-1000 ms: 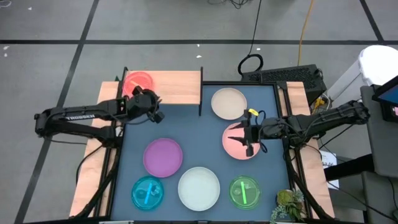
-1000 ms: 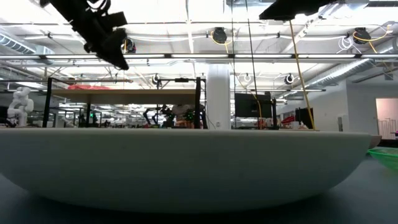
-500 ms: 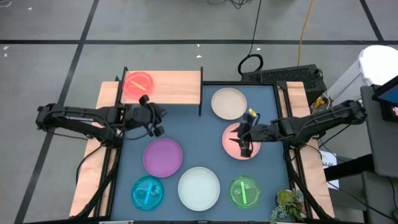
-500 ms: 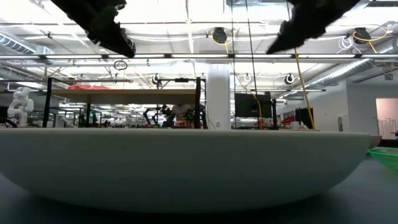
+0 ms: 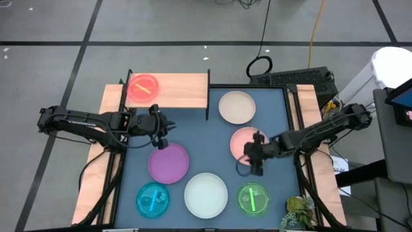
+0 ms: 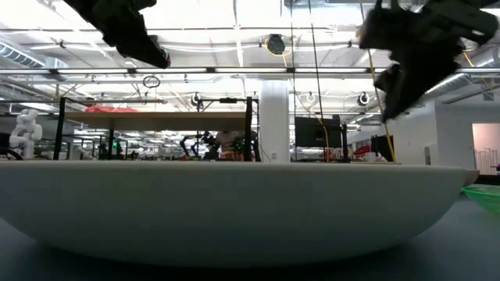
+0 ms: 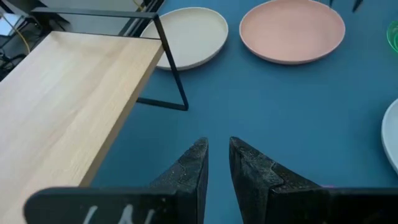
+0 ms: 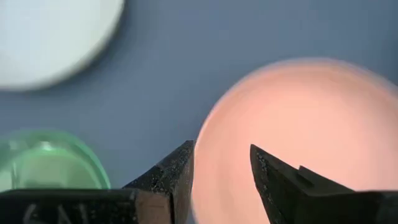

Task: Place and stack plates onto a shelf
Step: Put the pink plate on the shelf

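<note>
We see only 1 small red plate on the shelf, while 6 plates wait on the blue surface, as our slightly open left tool and open right tool hold nothing by the pink plate.

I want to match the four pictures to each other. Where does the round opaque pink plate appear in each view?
High view: round opaque pink plate, right of centre, under the right gripper.
Low view: not visible.
Left wrist view: far side, beside the cream round plate.
Right wrist view: large, ahead of the open fingers.
Shared landmark: the large white round plate near it.
</note>
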Robot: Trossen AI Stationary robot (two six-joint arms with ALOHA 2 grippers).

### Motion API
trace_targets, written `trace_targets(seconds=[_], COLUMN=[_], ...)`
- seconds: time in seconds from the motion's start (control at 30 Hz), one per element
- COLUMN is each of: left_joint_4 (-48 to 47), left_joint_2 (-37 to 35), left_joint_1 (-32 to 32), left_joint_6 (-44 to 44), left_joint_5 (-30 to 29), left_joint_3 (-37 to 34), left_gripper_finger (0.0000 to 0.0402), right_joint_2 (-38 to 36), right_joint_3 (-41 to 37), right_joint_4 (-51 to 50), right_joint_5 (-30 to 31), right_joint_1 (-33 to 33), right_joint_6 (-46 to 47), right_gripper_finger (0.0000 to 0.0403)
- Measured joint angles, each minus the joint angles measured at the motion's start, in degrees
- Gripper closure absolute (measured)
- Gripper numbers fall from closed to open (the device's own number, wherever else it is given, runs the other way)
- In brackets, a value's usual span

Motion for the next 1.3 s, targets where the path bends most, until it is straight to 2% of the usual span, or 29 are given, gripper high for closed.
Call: trace_targets(seconds=[0.3, 0.67, 0.83, 1.03, 1.3], left_joint_4=[0.07, 0.03, -0.02, -0.07, -3.18], left_joint_2=[0.00, 0.00, 0.00, 0.00, 0.00], left_joint_1=[-0.02, -0.02, -0.02, -0.02, -0.02], left_joint_6=[-1.32, -2.22, -2.22, -2.05, -2.44], left_joint_5=[0.00, 0.00, 0.00, 0.00, 0.00], left_joint_3=[0.00, 0.00, 0.00, 0.00, 0.00], left_gripper_finger=[0.0329, 0.0329, 0.0329, 0.0329, 0.0329], right_joint_2=[5.54, 12.23, 14.01, 14.49, 14.18], right_joint_3=[-0.02, -0.02, -0.02, 0.04, 0.97], right_joint_4=[-1.22, -1.20, -1.41, -1.84, -4.01], right_joint_5=[0.11, -1.43, -1.50, -2.73, -2.25], right_joint_1=[4.14, 4.00, 3.33, 2.90, 2.90], right_joint_6=[4.89, -0.26, -3.16, -6.81, -7.27], right_gripper_finger=[0.0264, 0.0266, 0.0302, 0.0390, 0.0398])
